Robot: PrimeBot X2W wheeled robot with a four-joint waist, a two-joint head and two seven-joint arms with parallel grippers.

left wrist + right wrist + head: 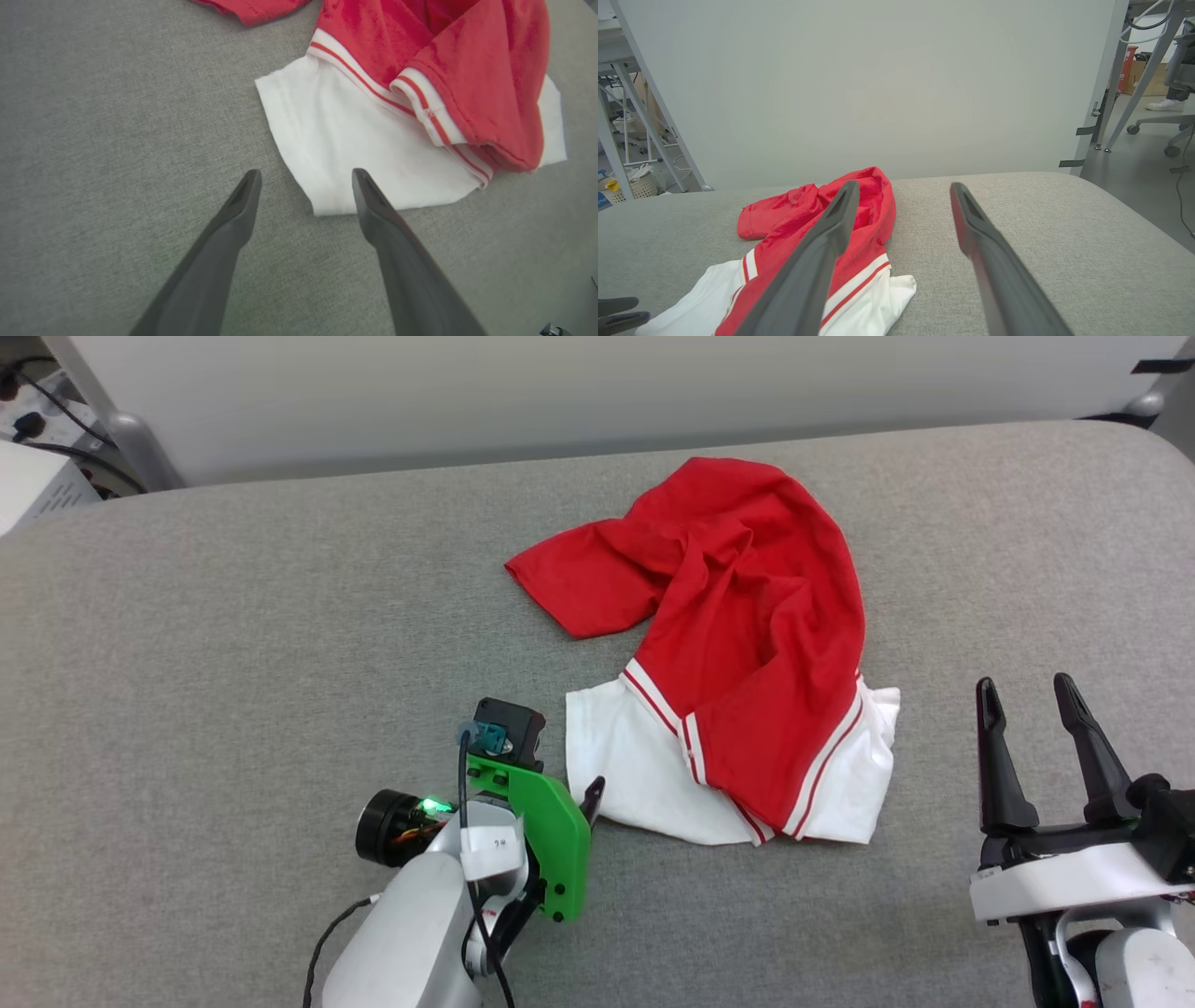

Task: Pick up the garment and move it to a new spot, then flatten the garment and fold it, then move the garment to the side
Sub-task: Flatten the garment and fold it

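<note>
One garment on the table, folks: a red jersey-style T-shirt with white short sleeves and red-white striped trim [756,616]. It lies crumpled on the grey fabric-covered tabletop [233,663], just right of centre. The red body is bunched up and twisted toward the far edge. The white sleeve cloth is spread at the near end, on both sides of a red fold.

Two grippers are in play. The left gripper [304,173] sits at the shirt's near-left corner, its pale forearm coming up from the bottom of the head view. The wrist carries one bright green plastic bracket [551,831] and is tipped over so the two dark fingers point down at the cloth. In the left wrist view, those fingers are spread wide apart with nothing between them but sleeve edge and grey fabric. One finger [373,205] crosses the white sleeve's near hem, and I cannot tell whether it touches. It has hold of nothing.

Over to the right gripper [1025,683], low in the head view's right corner and well clear of the shirt. Its fingers point away from the robot, roughly level over the tabletop. They are fully parted and empty.

Far behind in the right wrist view, there's one white shoe [1164,105] of a person on the floor.
</note>
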